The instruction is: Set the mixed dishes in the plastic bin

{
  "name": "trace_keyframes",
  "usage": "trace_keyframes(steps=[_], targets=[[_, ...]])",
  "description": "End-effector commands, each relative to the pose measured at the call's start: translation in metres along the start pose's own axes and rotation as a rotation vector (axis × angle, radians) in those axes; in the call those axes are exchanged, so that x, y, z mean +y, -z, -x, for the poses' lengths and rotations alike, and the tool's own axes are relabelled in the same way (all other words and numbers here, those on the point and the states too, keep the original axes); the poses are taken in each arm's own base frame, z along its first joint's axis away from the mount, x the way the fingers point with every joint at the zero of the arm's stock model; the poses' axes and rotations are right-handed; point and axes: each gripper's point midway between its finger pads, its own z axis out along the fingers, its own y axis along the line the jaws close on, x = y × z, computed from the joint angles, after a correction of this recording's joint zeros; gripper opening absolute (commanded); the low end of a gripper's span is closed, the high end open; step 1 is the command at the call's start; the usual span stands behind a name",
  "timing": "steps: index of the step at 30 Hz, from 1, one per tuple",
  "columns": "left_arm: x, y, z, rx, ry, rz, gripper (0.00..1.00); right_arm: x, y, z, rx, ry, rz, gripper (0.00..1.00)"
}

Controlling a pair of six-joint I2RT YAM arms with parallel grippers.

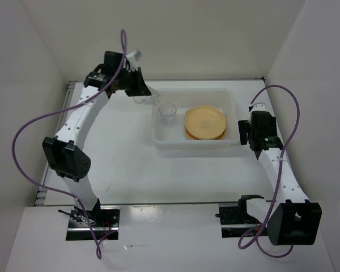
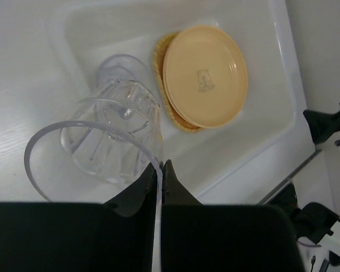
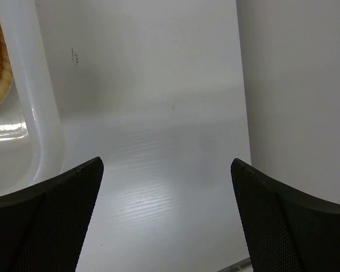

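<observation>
The plastic bin [image 1: 226,96] stands at the table's middle back. In it lie two stacked pale-orange plates [image 1: 205,122] on the woven tray [image 2: 158,62], and one clear cup [image 1: 168,111] stands upright to their left. My left gripper [image 1: 139,90] hovers over the bin's far left corner, shut on the rim of the second clear cup [image 1: 142,101]. In the left wrist view the gripper [image 2: 162,164] pinches the rim of the held cup [image 2: 110,136] above the bin. My right gripper [image 1: 245,134] is open and empty just right of the bin.
White walls close in the table on the left, back and right. The right wrist view shows the bin's right wall [image 3: 39,113] at the left, bare table between the open gripper [image 3: 166,162], and the side wall [image 3: 294,85] close by.
</observation>
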Motion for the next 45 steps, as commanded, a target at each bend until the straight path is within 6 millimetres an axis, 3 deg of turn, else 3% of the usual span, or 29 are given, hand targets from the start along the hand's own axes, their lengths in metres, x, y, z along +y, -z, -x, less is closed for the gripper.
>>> trace_keyframes(steps=[1,2,3,5,9,16,24,28,29,33,37,40,42,43,44,45], targets=[[-0.028,-0.013,-0.023,0.098,-0.135,-0.005,0.0,0.001,-0.002,0.006,-0.028,-0.016,-0.009,0.97],[-0.022,-0.027,-0.031,0.122,-0.143,0.049,0.0,0.001,-0.002,0.006,-0.028,-0.016,-0.009,0.97],[-0.037,-0.033,-0.041,0.15,-0.186,0.047,0.0,0.001,-0.002,0.006,-0.028,-0.016,-0.009,0.97],[-0.032,-0.048,-0.054,0.184,-0.204,0.113,0.0,0.001,-0.002,0.006,-0.028,-0.016,-0.009,0.97],[-0.04,-0.061,-0.074,0.224,-0.259,0.166,0.0,0.001,-0.002,0.006,-0.028,-0.016,-0.009,0.97],[-0.009,-0.1,-0.133,0.395,-0.28,0.279,0.0,0.001,-0.002,0.006,-0.028,-0.016,-0.009,0.97],[-0.004,-0.123,-0.14,0.409,-0.297,0.284,0.02,0.001,-0.002,0.006,-0.028,-0.016,-0.009,0.97],[-0.005,-0.131,-0.144,0.419,-0.292,0.267,0.14,0.001,-0.002,0.006,-0.028,-0.016,-0.009,0.97],[-0.003,-0.134,-0.147,0.427,-0.291,0.27,0.26,0.001,-0.002,0.006,-0.028,-0.016,-0.009,0.97],[-0.001,-0.134,-0.146,0.424,-0.293,0.279,0.46,0.001,-0.002,0.006,-0.028,-0.016,-0.009,0.97],[-0.008,-0.128,-0.12,0.344,-0.312,0.302,0.56,0.002,-0.004,0.005,-0.02,-0.013,-0.008,0.97],[-0.028,-0.102,-0.073,0.183,-0.298,0.324,0.58,0.002,-0.004,0.007,-0.028,-0.016,-0.009,0.97],[-0.046,-0.063,-0.025,-0.007,-0.284,0.346,0.64,0.0,-0.004,0.006,-0.026,-0.017,-0.021,0.97],[-0.045,-0.049,-0.017,-0.058,-0.252,0.375,0.7,0.0,-0.004,0.006,-0.026,-0.017,-0.021,0.97],[-0.056,-0.011,0.013,-0.201,-0.236,0.389,0.77,-0.002,-0.004,0.006,-0.024,-0.017,-0.033,0.97],[-0.058,0.005,0.018,-0.248,-0.231,0.392,0.91,-0.002,-0.004,0.006,-0.023,-0.017,-0.033,0.97]])
